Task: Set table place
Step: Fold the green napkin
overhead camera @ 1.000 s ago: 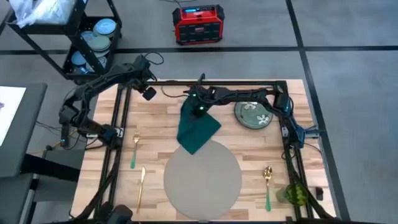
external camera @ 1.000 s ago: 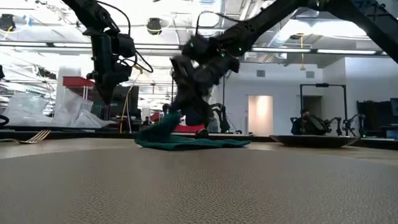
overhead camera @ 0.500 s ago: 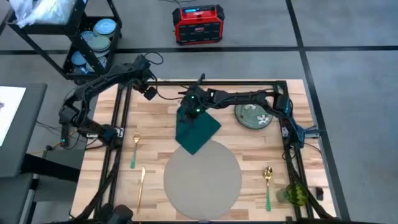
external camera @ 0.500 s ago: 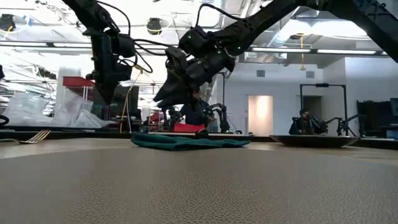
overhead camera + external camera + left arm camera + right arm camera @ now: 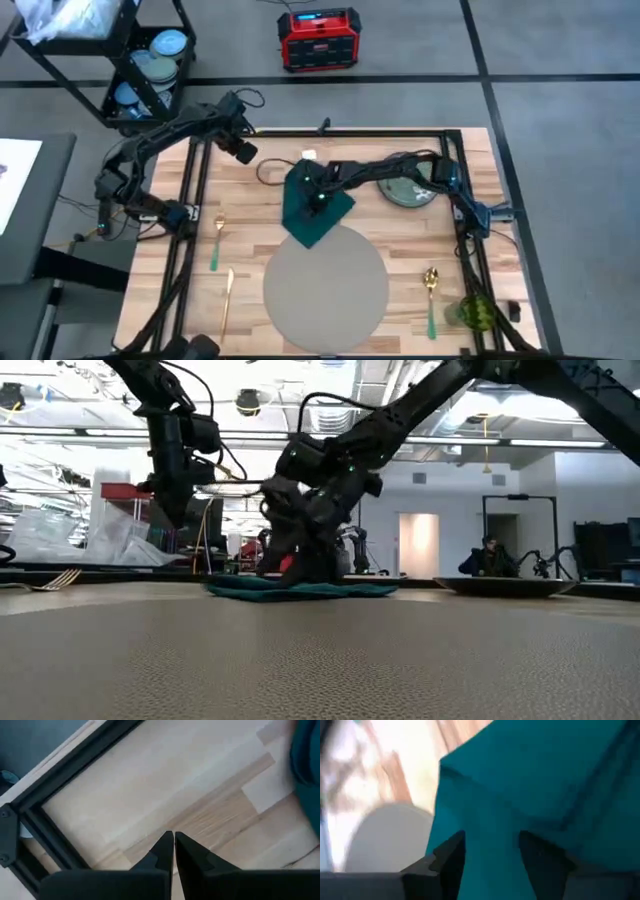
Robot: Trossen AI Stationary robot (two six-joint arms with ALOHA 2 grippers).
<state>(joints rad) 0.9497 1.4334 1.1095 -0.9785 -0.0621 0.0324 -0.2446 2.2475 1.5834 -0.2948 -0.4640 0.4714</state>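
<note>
Wooden table (image 5: 250, 215), right gripper (image 5: 314, 199) parted, low over green napkin (image 5: 305, 222), left gripper (image 5: 173, 851) closed

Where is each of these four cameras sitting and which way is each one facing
High view: above the table, looking straight down; both arms show.
Low view: at tabletop height, looking level across the placemat into the room; both arms come down from above.
Left wrist view: on the left arm, facing bare planks; left gripper shut.
Right wrist view: on the right arm, close over the green napkin; right gripper open.
Shared: high, low and right wrist views all show the napkin.
</note>
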